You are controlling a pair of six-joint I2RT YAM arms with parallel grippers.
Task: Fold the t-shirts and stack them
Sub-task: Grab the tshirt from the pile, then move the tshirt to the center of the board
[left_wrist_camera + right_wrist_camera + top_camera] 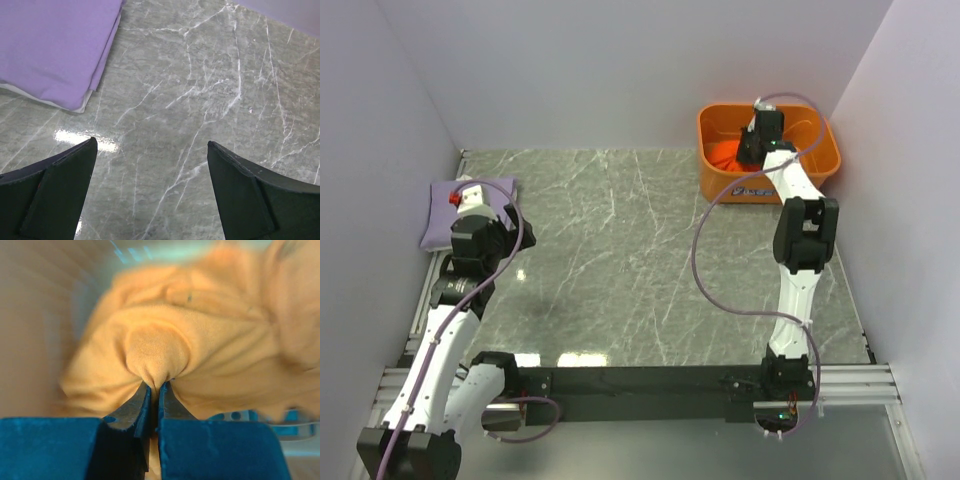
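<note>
Arm bases: bolted at the near edge of the worktop (620, 250), left arm (440, 340) on the left, right arm (795, 290) on the right.
Worktop: grey marble pattern with white veins; a glare patch shows in the left wrist view.
Left arm: bends from its base toward the far left.
Left gripper (150, 142): spread wide, nothing between the fingers (60, 185), only bare worktop beneath. In the top view it (470, 200) sits at the near right part of the purple shirt.
Purple shirt (438, 228): folded flat into a neat rectangle on the worktop at the left edge, well apart from the basket. In the left wrist view its corner (50, 45) lies just beyond the left finger, not touching it; a pale layer shows along its lower edge.
Right arm: stretched far along the right side, reaching down into the basket.
Basket (820, 160): orange plastic, in the far right corner of the worktop.
Orange shirt (725, 155): crumpled inside the basket, on its left side in the top view.
Right gripper (155, 385): pressed together, pinching a raised fold of the orange shirt (200, 340); cloth bunches into a bulge just beyond the tips. In the top view it (752, 152) is inside the basket.
</note>
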